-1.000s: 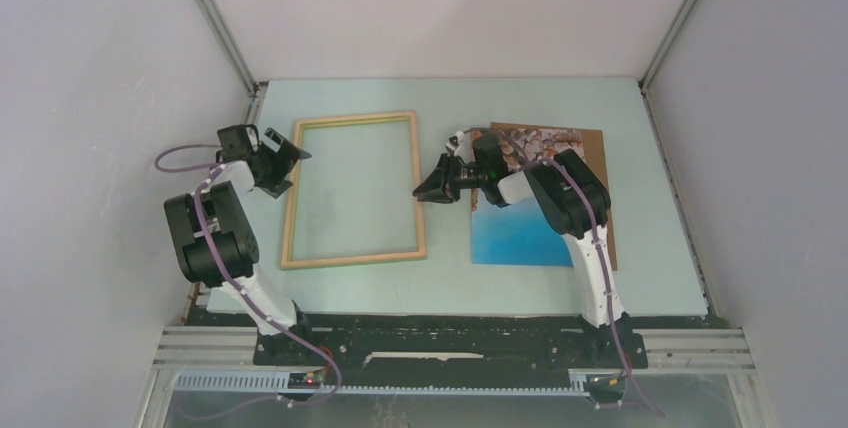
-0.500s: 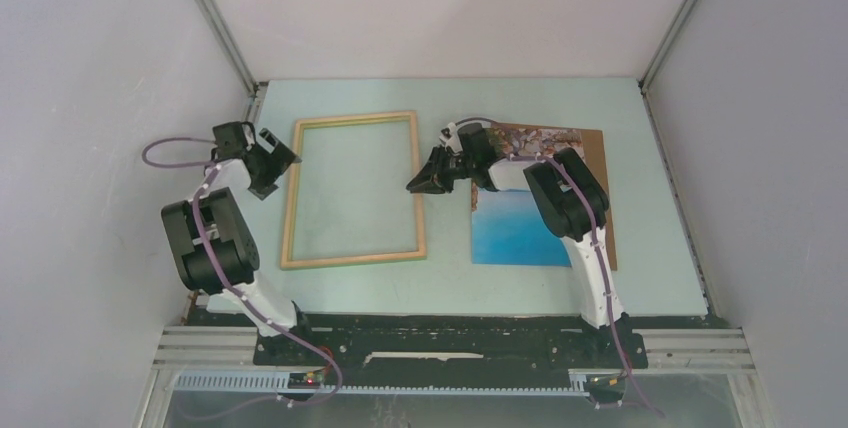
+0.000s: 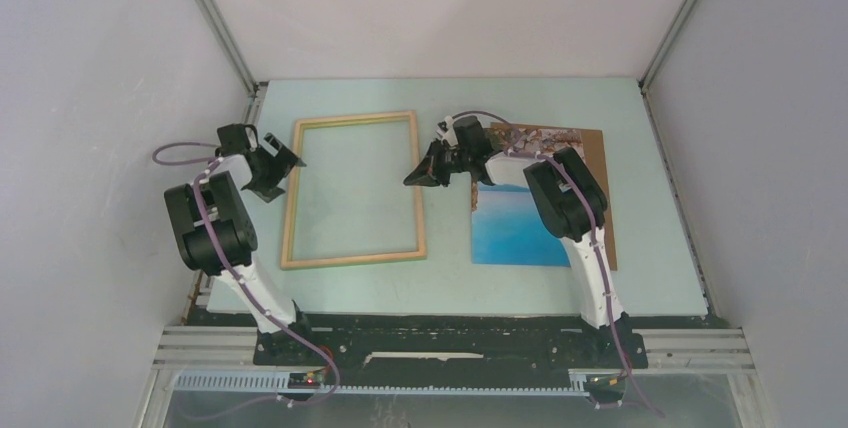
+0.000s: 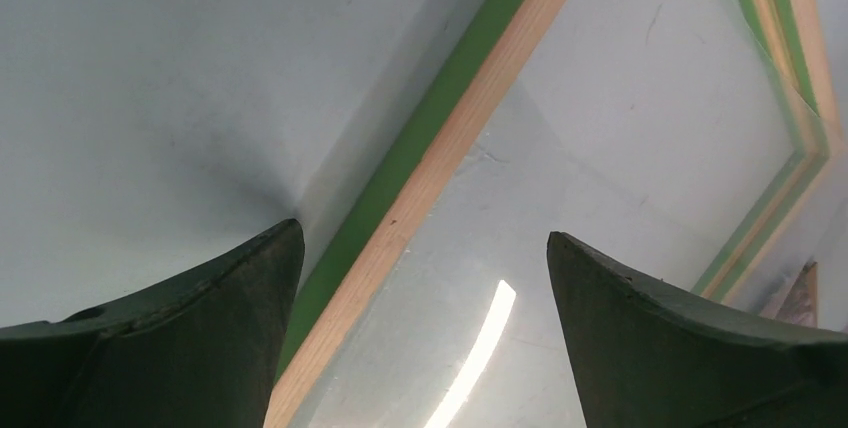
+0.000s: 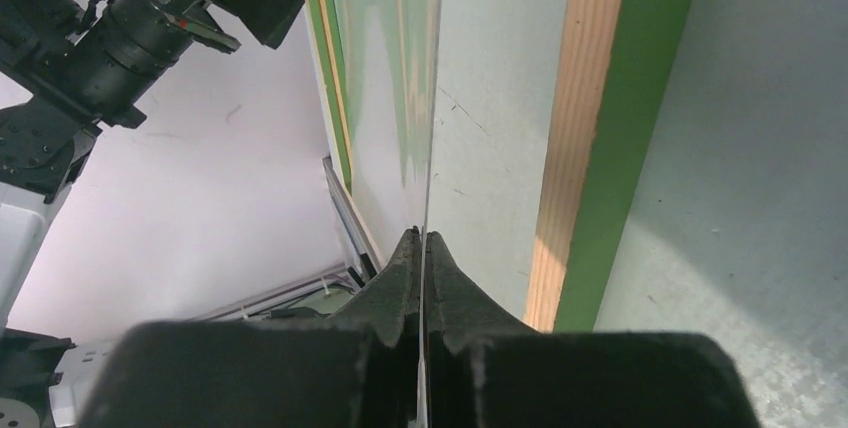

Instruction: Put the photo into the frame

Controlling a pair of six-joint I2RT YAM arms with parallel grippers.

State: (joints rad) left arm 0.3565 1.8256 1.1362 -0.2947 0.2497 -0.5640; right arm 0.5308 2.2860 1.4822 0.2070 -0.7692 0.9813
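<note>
Above the frame's [image 4: 432, 156] left rail the left tool [image 4: 422, 236] gapes; right tool [image 5: 424, 238] pinches a clear pane [image 5: 398, 98].

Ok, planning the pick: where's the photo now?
Top view: the photo lies on the brown board, right of the frame, partly hidden by the right arm.

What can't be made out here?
Top view: the right arm covers part of the photo and the brown board under it.
Right wrist: the right gripper is shut on a thin clear pane; glare and the top edge hide its outline.
Left wrist: the left gripper is open astride a rail of the frame; the bottom edge cuts its fingers, so table contact is unclear.
</note>
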